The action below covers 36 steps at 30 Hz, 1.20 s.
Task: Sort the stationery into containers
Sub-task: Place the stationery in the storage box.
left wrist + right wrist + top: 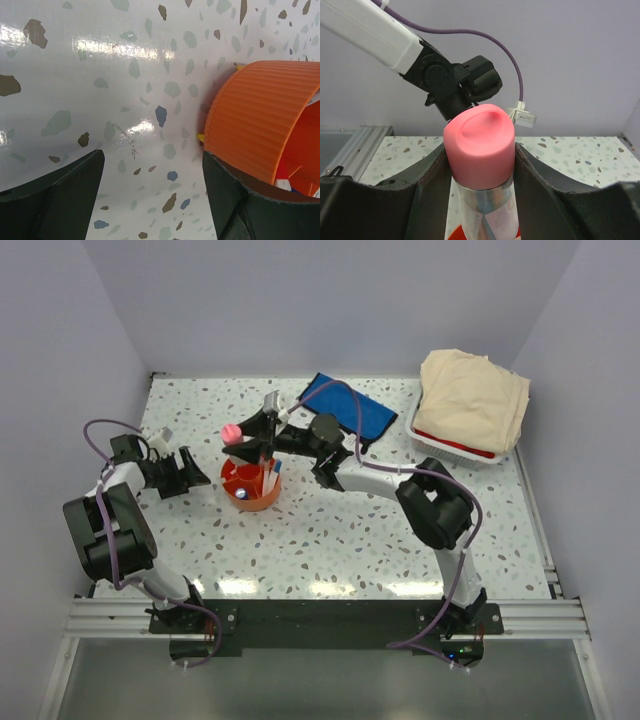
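Observation:
The round orange tub (250,488) stands left of centre with several pens and markers (268,476) upright in it. My right gripper (250,432) is shut on a thick pink-capped tube (231,431) and holds it above the tub's far rim. In the right wrist view the pink cap (480,147) sits between the fingers (427,180), with the clear labelled body below it. My left gripper (188,472) is open and empty, low over the table just left of the tub (260,120). The flat blue pouch (352,407) lies at the back.
A white basket with a red and a beige cloth (472,395) stands at the back right. A small yellow piece (200,136) shows at the tub's base. The left arm (445,75) is beyond the tube in the right wrist view.

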Tool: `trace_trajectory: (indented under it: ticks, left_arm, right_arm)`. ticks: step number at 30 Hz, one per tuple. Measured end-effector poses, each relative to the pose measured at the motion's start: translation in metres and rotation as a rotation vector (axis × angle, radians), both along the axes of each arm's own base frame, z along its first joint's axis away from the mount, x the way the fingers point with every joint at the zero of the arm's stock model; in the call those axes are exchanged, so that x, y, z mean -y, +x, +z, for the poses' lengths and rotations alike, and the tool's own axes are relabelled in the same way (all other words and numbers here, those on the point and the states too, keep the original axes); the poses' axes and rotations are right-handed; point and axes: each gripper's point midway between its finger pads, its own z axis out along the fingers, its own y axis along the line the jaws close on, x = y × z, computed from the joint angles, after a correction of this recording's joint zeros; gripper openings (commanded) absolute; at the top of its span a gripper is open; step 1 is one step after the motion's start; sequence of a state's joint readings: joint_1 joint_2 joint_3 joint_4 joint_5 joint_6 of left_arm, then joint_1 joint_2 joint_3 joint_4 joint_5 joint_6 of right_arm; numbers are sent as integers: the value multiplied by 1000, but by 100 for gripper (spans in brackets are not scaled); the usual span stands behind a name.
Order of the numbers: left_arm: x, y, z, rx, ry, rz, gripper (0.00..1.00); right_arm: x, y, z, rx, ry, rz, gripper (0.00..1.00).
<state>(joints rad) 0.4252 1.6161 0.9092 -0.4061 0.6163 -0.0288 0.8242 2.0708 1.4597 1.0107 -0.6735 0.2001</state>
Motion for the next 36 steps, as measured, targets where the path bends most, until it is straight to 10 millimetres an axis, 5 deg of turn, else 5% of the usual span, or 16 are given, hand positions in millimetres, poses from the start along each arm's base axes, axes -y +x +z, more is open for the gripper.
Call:
trace_trajectory:
  ticks: [21,26,36]
  left_arm:
    - [-3,-2,-12,-30,19,-18,84]
    - [-4,-3,-12,-31,23,-25,84]
    - [-3,-3,-12,-29,23,-28,84]
  right_arm:
    - [-8,10,-83,-49,-52,-11,2]
    - [-9,15,-105,-74,-69,-29,39]
    - [2,10,-118,-79,-75,-56,67]
